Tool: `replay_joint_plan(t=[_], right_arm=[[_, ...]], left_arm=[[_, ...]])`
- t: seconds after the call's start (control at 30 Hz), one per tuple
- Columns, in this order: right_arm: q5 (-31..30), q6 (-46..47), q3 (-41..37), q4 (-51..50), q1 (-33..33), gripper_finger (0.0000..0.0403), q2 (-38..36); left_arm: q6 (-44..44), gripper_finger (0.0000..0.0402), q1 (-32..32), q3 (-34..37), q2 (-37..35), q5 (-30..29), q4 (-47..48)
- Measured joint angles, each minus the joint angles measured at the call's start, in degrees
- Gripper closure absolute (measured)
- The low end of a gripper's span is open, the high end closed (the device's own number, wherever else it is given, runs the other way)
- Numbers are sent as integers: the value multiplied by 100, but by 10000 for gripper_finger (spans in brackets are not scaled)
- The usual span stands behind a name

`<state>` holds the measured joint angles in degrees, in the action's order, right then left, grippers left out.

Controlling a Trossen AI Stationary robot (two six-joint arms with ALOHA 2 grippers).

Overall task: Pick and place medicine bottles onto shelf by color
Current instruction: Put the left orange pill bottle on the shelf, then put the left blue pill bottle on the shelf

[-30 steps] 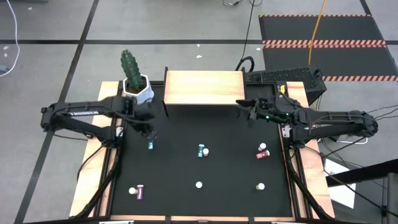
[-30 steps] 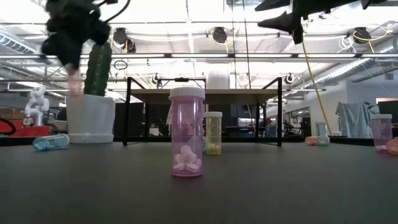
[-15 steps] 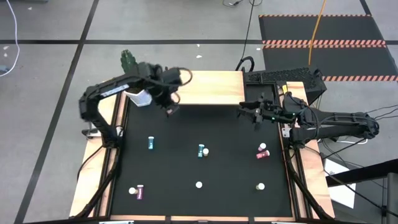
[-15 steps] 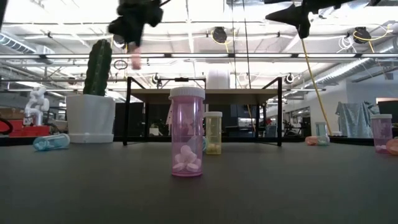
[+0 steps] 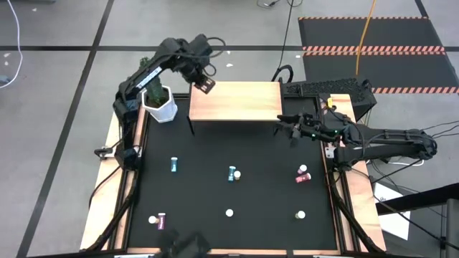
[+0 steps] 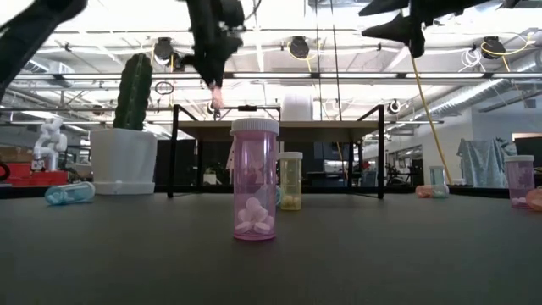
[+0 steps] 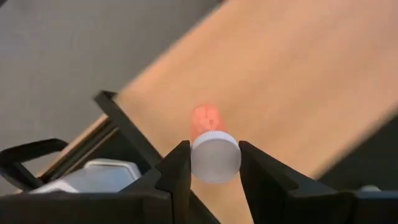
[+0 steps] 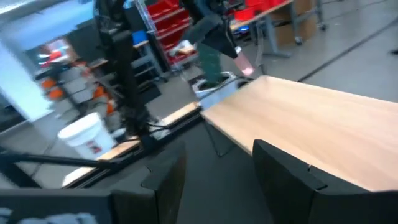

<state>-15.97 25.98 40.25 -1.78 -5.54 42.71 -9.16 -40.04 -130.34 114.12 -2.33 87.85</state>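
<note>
Bottles: several lie scattered on the black table point(image 5: 215, 193). Another, the red white-capped medicine bottle point(image 7: 211, 146), is clamped in the left gripper point(image 5: 203, 83) above the light wooden shelf's point(image 5: 240, 100) left end. Right gripper point(image 5: 290, 129) hovers beside the shelf's right edge, fingers apart, empty.

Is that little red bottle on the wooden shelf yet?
Not yet. The left gripper holds the red bottle by its cap above the shelf.
</note>
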Motion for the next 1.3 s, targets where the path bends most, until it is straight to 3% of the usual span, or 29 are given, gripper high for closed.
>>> replay_joint_plan(t=[0.27,0.77,1.3], right_arm=[[-526,140,0,-66,-2,220,40],[-843,184,0,10,-7,220,40],[-826,458,0,22,-9,220,40]], left_arm=[[327,279,-639,0,508,406,-6],[777,276,-597,0,554,424,-190],[812,174,-587,2,509,424,-498]])
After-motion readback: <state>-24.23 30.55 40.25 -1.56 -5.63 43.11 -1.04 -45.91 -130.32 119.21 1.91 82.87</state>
